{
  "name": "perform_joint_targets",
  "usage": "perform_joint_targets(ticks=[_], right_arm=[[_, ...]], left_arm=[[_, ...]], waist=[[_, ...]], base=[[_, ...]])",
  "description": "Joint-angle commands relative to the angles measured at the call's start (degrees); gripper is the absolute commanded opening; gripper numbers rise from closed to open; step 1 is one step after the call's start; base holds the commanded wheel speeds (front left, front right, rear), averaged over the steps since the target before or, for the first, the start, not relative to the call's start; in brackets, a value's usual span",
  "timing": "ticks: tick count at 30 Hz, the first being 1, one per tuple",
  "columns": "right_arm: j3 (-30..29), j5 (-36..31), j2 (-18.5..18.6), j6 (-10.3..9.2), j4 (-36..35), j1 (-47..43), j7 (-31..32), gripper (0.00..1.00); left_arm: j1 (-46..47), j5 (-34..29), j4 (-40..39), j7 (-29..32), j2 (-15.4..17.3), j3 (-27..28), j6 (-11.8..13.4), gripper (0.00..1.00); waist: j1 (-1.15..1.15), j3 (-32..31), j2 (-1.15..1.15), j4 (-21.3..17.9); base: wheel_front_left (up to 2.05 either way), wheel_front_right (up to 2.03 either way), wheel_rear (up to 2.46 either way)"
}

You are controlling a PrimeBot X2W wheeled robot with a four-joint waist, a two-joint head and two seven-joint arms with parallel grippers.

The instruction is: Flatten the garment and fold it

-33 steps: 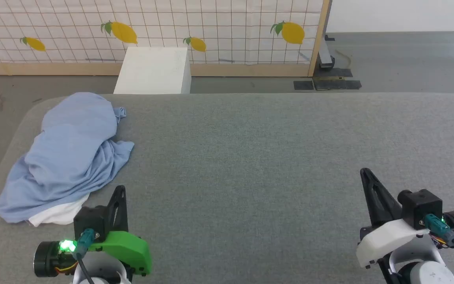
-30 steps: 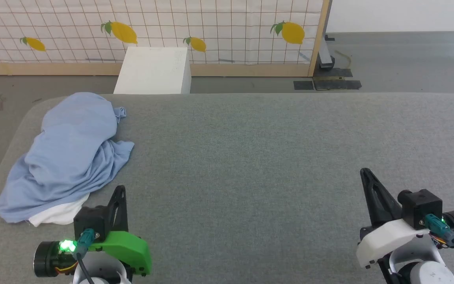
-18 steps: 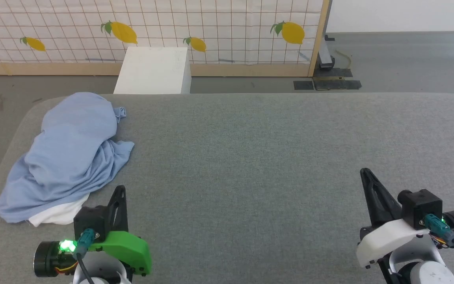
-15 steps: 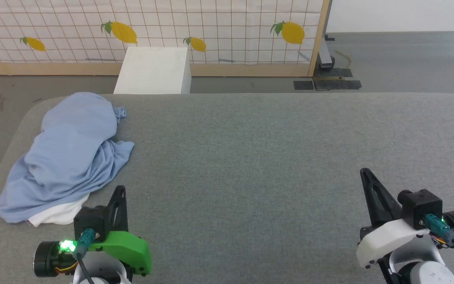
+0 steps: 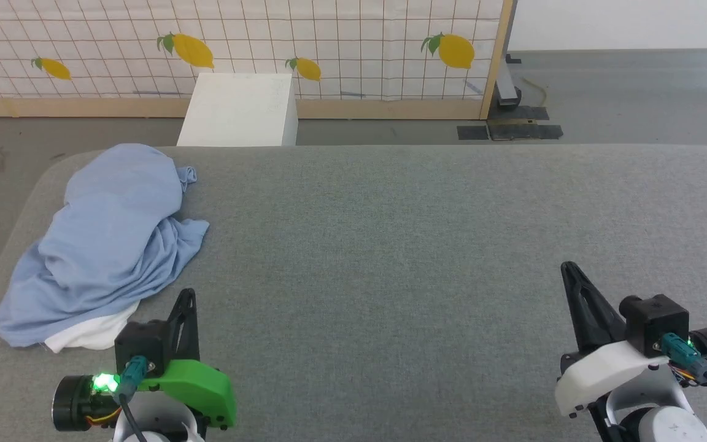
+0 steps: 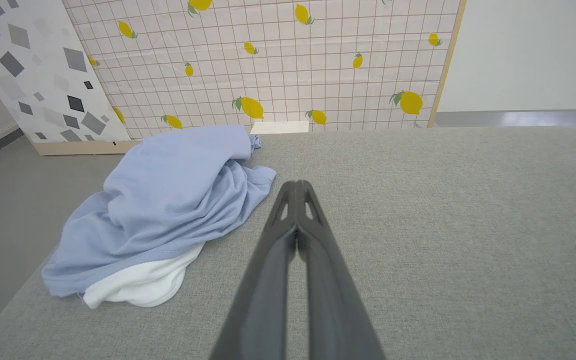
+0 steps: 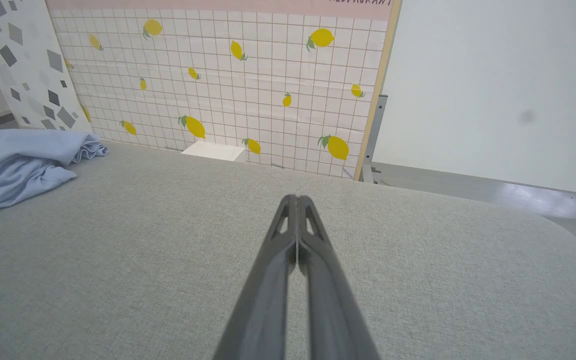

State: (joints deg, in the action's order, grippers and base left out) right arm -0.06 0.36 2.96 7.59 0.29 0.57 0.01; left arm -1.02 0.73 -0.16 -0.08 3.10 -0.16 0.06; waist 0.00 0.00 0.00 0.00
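Unmoved: garment (image 5: 102,245) crumpled on table (image 5: 390,245); left hand (image 5: 189,293), right hand (image 5: 567,266) closed.

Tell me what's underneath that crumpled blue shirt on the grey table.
A white fabric layer pokes out from beneath the near edge of the garment, resting on the grey table. Whatever else lies under the heap is covered by its folds.
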Motion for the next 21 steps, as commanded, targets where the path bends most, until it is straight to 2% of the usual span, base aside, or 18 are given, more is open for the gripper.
perform_joint_targets(ticks=[1,21], right_arm=[[-0.02,0.01,0.0,0.0,0.0,0.0,-0.01,1.0],[-1.73,2.86,0.0,-0.01,1.21,-0.05,-1.74,1.0]], left_arm=[[0.0,0.0,0.0,-0.01,0.0,0.0,0.0,1.0],[-0.54,1.41,-0.36,-1.73,-0.02,-0.78,0.0,1.0]], waist=[[0.0,0.0,0.0,0.0],[0.0,0.01,0.0,-0.03]], base=[[0.0,0.0,0.0],[0.0,0.0,0.0]])
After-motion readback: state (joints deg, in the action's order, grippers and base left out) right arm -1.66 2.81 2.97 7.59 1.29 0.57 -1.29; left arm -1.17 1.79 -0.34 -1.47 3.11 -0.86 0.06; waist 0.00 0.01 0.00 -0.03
